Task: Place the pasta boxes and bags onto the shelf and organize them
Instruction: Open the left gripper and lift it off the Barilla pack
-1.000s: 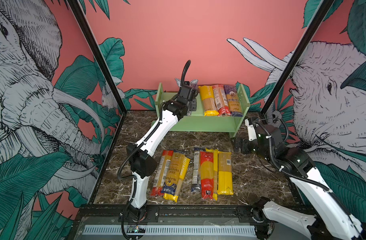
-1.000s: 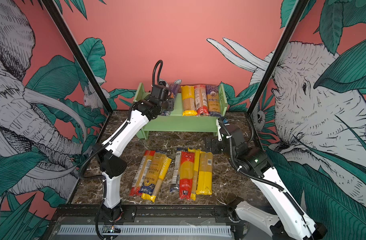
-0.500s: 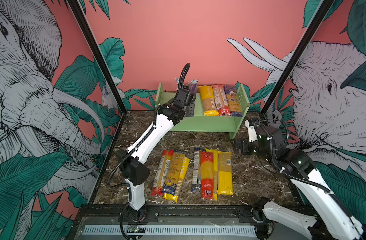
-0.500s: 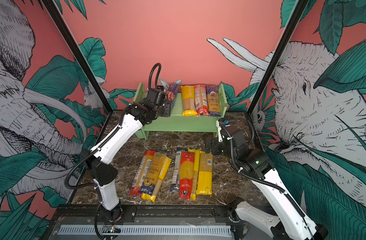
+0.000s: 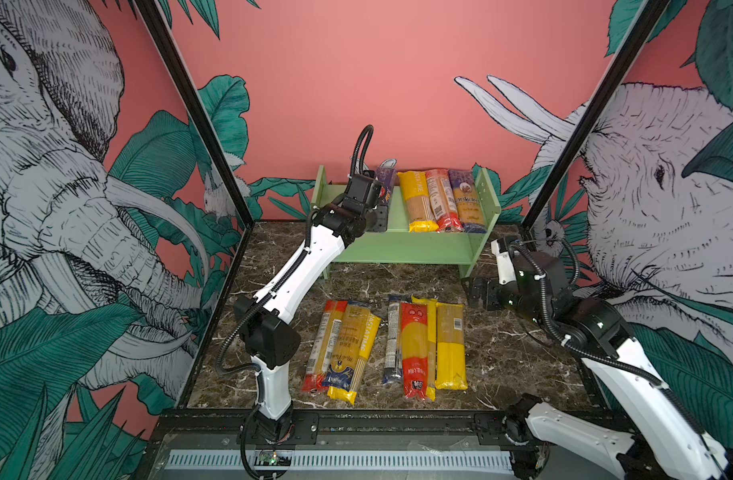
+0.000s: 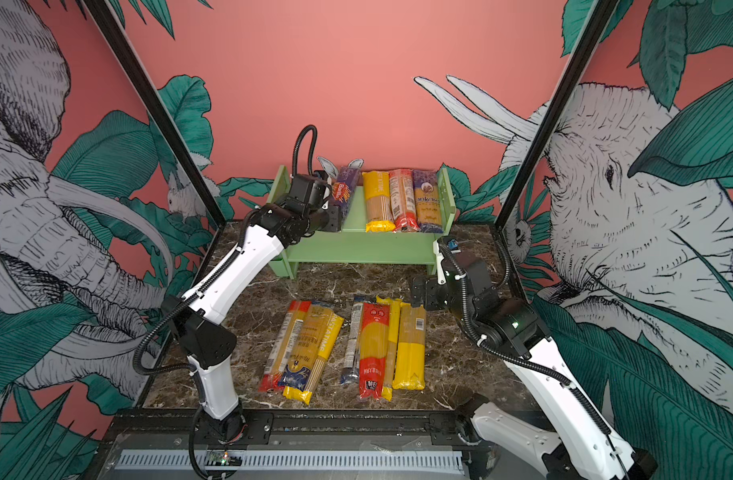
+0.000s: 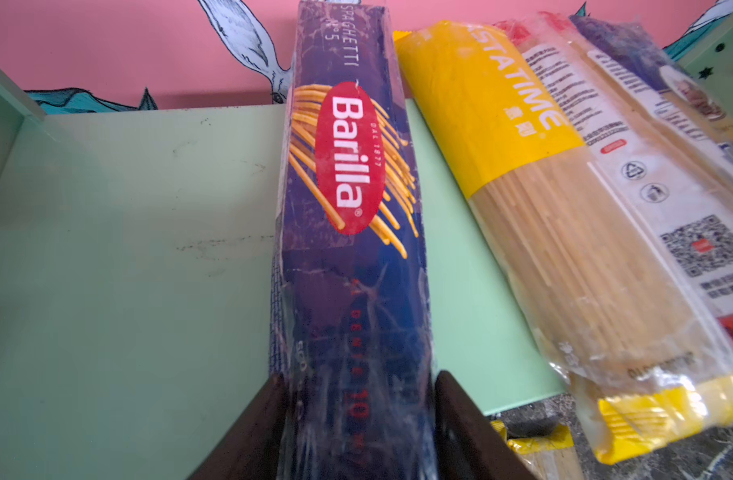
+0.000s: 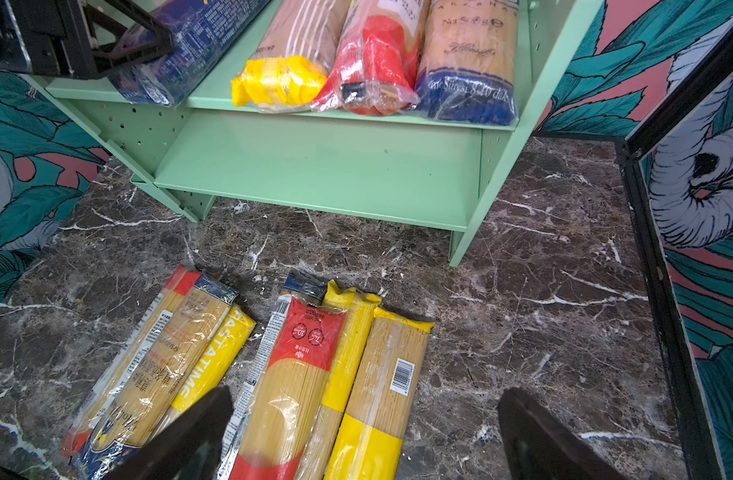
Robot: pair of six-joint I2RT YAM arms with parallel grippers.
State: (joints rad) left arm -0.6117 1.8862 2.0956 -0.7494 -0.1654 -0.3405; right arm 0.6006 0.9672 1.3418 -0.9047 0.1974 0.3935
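The pale green shelf (image 5: pixel 398 249) (image 6: pixel 356 249) stands at the back. On its top tier lie three spaghetti packs: yellow-ended (image 5: pixel 417 199), red (image 5: pixel 441 199) and blue-ended (image 5: pixel 466 199). Left of them the dark blue Barilla pack (image 7: pixel 348 166) (image 5: pixel 386 178) rests lengthwise on the tier. My left gripper (image 7: pixel 356 378) (image 5: pixel 379 216) straddles its near end, a finger close against each side; I cannot see whether they press it. Several more packs lie on the marble in two groups (image 5: pixel 344 345) (image 5: pixel 423 340). My right gripper (image 8: pixel 365 392) (image 5: pixel 477 293) hovers open and empty above the right group's far ends.
The shelf's lower tier (image 8: pixel 315 166) is bare. Black frame posts (image 5: pixel 198 116) (image 5: pixel 585 116) and printed walls close in both sides. Bare marble (image 8: pixel 523 311) lies right of the packs, in front of the shelf's right leg (image 5: pixel 466 270).
My left arm's elbow has swung out to the left and its gripper has eased slightly back along the Barilla pack. The right arm has barely moved.
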